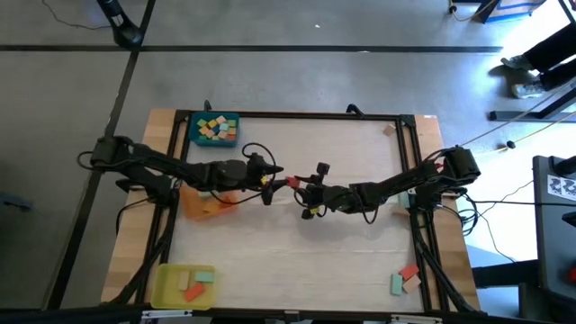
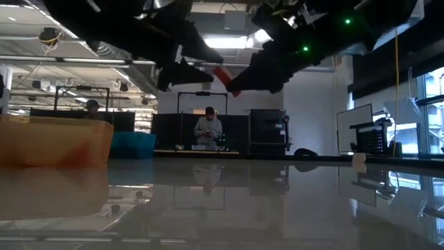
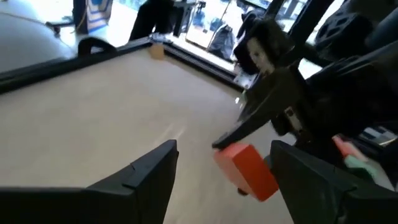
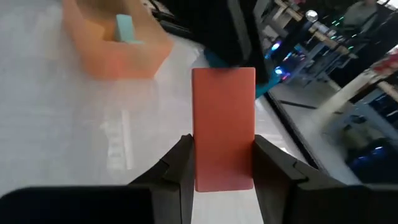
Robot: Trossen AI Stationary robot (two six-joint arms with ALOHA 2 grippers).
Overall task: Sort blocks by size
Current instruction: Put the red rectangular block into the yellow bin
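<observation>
Just beside the orange tray (image 1: pixel 209 203), on its side toward the table's middle and well above the tabletop, the two arms meet for what looks like a handover of a red block (image 4: pixel 223 127). The right gripper (image 4: pixel 222 163) is clamped on one end of this longish bar, its free end pointing at the left gripper (image 3: pixel 225 163), whose jaws stand wide apart with the block's end between them but, as far as I can tell, not yet touching. To do it well, the left fingers should close squarely on the bar's flat faces, with enough overlap past the tip, before the right lets go; releasing early would drop it to the table. The orange tray already holds a teal block (image 4: pixel 125 28), so it seems the likely destination.
</observation>
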